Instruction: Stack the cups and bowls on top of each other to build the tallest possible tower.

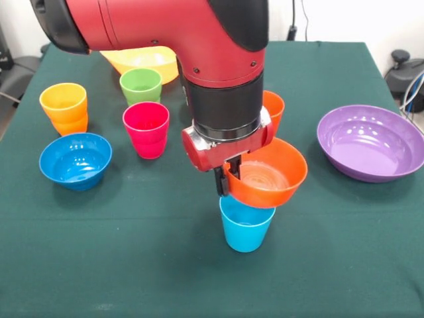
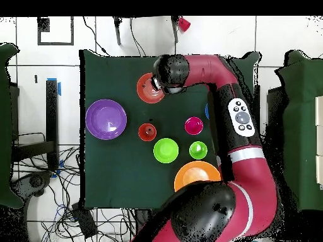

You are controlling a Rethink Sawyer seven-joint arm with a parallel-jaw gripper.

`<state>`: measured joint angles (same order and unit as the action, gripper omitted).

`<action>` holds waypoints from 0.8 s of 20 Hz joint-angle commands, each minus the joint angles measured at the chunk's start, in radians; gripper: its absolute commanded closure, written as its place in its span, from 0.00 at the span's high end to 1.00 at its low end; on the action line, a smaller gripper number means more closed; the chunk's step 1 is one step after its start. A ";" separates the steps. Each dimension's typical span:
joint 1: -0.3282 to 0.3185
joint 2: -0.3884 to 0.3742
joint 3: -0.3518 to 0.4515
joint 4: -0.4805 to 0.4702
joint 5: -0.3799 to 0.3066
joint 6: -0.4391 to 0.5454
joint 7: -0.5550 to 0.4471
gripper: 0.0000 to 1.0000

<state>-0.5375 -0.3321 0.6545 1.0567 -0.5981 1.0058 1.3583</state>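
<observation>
The gripper (image 1: pixel 225 177) pinches the orange bowl (image 1: pixel 268 175) by its rim, holding it just over the upright light blue cup (image 1: pixel 246 228) on the worktop (image 1: pixel 132 265), apparently to start the tower

Red arm's end effector (image 1: pixel 226 177) gripping orange bowl (image 1: pixel 268 180) rim, bowl resting atop light blue cup (image 1: pixel 246 228), green worktop (image 1: pixel 165 265)

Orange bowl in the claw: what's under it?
The light blue cup stands upright directly under the orange bowl, which the claw grips by its rim. The bowl hides part of the cup's rim, so whether they touch cannot be told.
</observation>
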 commanded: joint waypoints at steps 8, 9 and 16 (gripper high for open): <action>-0.016 -0.012 -0.086 0.029 -0.013 0.049 -0.069 0.00; -0.013 -0.007 -0.085 0.020 -0.010 0.052 -0.067 0.00; -0.012 0.001 -0.083 0.013 0.007 0.044 -0.045 0.00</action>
<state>-0.5530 -0.3390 0.6269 1.0567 -0.5792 1.0058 1.3583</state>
